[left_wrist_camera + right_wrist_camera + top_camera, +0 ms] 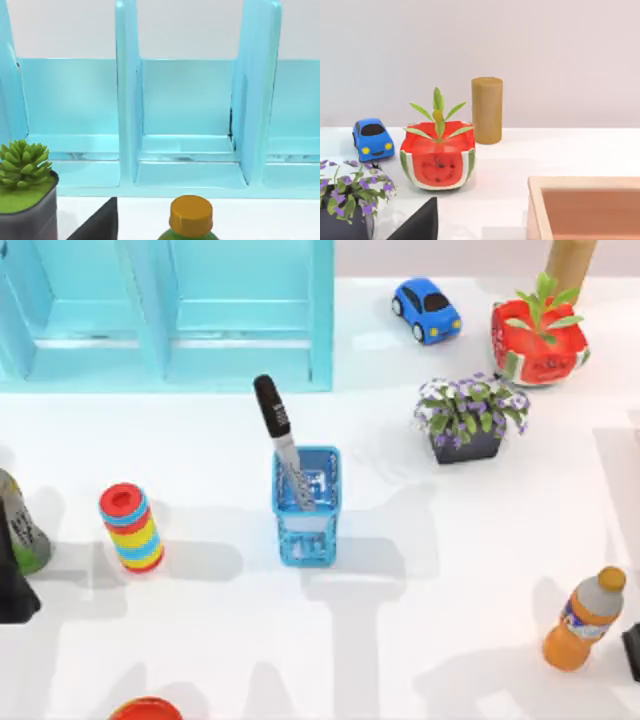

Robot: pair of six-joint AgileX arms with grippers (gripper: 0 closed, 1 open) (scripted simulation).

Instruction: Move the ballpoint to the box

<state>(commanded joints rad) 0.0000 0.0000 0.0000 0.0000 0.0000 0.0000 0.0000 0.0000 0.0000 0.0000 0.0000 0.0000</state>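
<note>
The ballpoint (272, 412) has a thick black top with white marks and a silvery barrel. It stands tilted in a blue mesh holder (307, 530) at the table's middle, its black end leaning toward the back left. An open tan box (585, 207) shows close by in the right wrist view. My left arm (14, 585) sits at the table's left edge and my right arm (632, 650) at its right edge, both far from the pen. A dark part of each gripper shows low in its wrist view: left gripper (97, 225), right gripper (417, 225).
A light blue shelf rack (170, 310) spans the back left. At the back right stand a blue toy car (427, 310), a watermelon planter (537, 340), a purple flower pot (470, 420) and a tan cylinder (570, 265). A striped can (131, 528) and an orange bottle (585, 620) stand nearer.
</note>
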